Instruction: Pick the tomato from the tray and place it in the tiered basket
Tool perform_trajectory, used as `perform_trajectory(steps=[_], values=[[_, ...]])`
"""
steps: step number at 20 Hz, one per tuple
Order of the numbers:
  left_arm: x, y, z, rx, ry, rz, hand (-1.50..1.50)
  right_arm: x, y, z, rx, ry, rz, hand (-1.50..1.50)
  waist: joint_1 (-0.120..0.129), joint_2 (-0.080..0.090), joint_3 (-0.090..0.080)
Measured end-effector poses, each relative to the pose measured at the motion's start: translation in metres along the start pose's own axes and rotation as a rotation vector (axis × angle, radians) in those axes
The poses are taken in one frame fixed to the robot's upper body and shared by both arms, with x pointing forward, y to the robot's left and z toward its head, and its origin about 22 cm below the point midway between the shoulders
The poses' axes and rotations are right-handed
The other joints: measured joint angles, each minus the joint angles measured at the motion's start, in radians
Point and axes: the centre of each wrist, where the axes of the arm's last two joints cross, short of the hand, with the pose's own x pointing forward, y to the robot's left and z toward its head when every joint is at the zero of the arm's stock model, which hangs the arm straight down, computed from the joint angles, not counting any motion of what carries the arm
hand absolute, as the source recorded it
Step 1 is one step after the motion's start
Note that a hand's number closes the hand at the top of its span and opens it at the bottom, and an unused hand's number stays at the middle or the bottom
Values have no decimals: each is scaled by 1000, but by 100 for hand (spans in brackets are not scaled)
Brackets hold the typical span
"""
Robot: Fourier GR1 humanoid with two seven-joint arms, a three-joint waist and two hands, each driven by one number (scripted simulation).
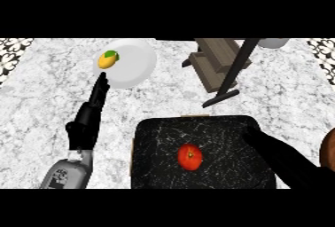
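Round red tomato [189, 157] on black speckled tray [157, 173]: probably soft, slick (take round its middle); right hand [274, 153] fingers unreadable, left hand [88, 117] straight, released.

A white and grey marbled counter [39, 111] fills nearly the whole view, evenly lit (no strong shadows fall across it). At the far left [14, 53] and far right corners [322, 46] runs a black-and-white patterned surface. A white plate [134, 62] with a yellow and green fruit [108, 59] sits on the counter.
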Motion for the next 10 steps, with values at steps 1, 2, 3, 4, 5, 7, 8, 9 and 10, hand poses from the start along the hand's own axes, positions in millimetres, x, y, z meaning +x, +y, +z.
perform_trajectory(steps=[1,2,3,4,5,7,8,9,10], values=[[-2,-4,5,1,3,2,0,6,2,-2,12,-1,11,-150,0,-1,0],[-4,-3,4,0,2,5,0,11,5,-7,18,-8,20,-150,-2,-1,0],[-6,-1,5,1,7,5,0,16,8,-9,27,-14,29,-150,-3,-2,0],[-5,-1,3,2,9,4,0,20,12,-12,36,-20,41,-150,-5,-2,0],[-7,0,4,5,8,4,0,24,14,-13,41,-25,51,-150,-7,-3,0],[-5,3,1,10,7,3,0,30,22,-18,59,-26,69,-150,-13,-4,1],[-6,2,2,11,8,3,0,33,26,-18,69,-24,76,-150,-16,-5,1],[-7,2,3,12,11,6,0,35,29,-23,75,-21,80,-150,-17,-5,1],[-7,4,1,18,7,3,0,36,31,-27,80,-17,86,-150,-19,-5,1]])
